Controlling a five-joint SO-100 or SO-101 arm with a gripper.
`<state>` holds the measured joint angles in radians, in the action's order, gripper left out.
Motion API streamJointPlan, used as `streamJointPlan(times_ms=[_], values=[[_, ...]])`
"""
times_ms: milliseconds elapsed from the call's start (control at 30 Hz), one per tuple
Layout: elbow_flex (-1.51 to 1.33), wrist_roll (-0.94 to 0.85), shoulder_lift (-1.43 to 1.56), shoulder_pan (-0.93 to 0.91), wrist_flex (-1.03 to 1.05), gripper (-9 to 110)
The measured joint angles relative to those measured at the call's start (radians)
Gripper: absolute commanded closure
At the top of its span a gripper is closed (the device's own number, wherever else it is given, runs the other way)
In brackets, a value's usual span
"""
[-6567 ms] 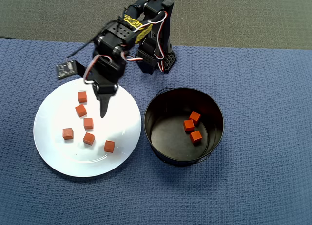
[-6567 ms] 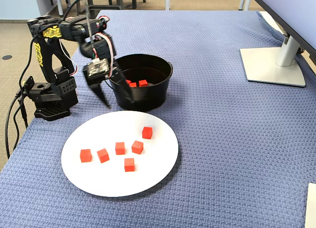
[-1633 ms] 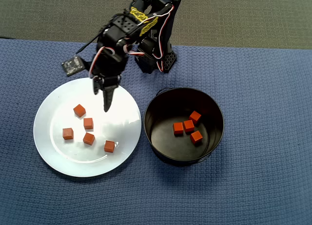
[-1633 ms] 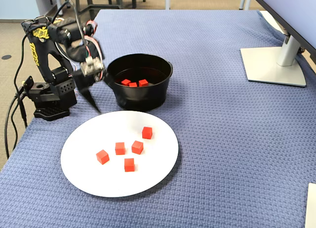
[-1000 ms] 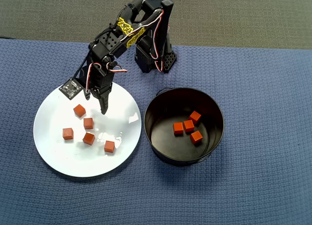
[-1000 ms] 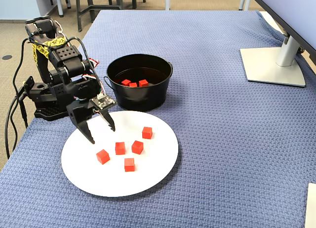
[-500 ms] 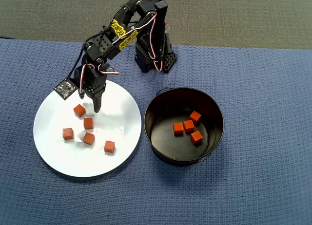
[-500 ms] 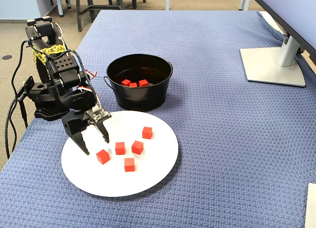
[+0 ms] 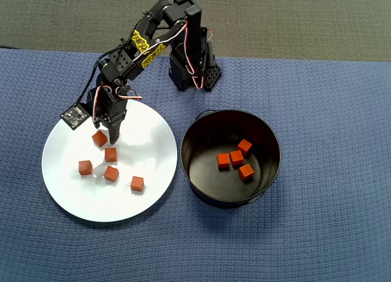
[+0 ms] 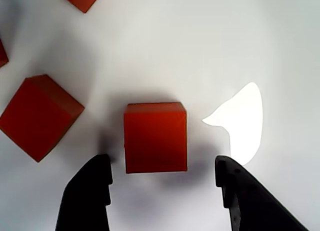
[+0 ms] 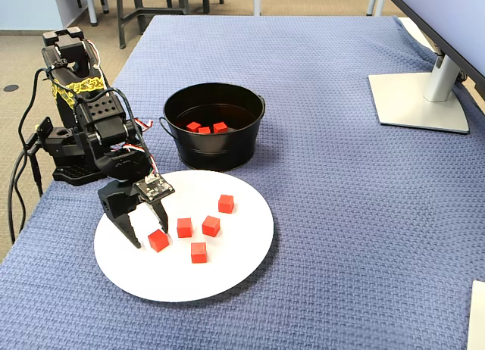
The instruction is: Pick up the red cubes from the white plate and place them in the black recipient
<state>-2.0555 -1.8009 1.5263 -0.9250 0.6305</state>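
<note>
Several red cubes (image 9: pixel 110 154) lie on the white plate (image 9: pixel 146 148), which also shows in the fixed view (image 11: pixel 227 251). My gripper (image 9: pixel 105 134) is low over the plate's upper left part and open. In the wrist view one cube (image 10: pixel 155 137) sits between the gripper's (image 10: pixel 161 161) two black fingertips (image 10: pixel 95 181), with a gap on each side. The fixed view shows the same cube (image 11: pixel 158 240) between the spread fingers of the gripper (image 11: pixel 149 235). The black recipient (image 9: pixel 201 172) stands right of the plate and holds several cubes (image 9: pixel 237 157).
The arm's base (image 9: pixel 192 74) stands behind the plate and the pot at the blue cloth's far edge. In the fixed view cables (image 11: pixel 19 183) hang at the table's left edge. A monitor stand (image 11: pixel 420 100) is at the far right.
The gripper swung left across the plate in the overhead view and came down around the upper-left cube. One cube fewer lies on the plate and one more in the pot than 6.6 s ago.
</note>
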Motion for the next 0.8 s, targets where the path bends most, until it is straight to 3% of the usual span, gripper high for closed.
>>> streamJointPlan(times_ms=[167,367,633,800], values=[[0.037,0.026,-0.025,0.0,0.0,88],[0.074,0.054,-0.044,0.0,0.0,101],[0.081,0.061,-0.046,0.0,0.0,101],[0.052,0.169,-0.011,0.0,-0.066,101]])
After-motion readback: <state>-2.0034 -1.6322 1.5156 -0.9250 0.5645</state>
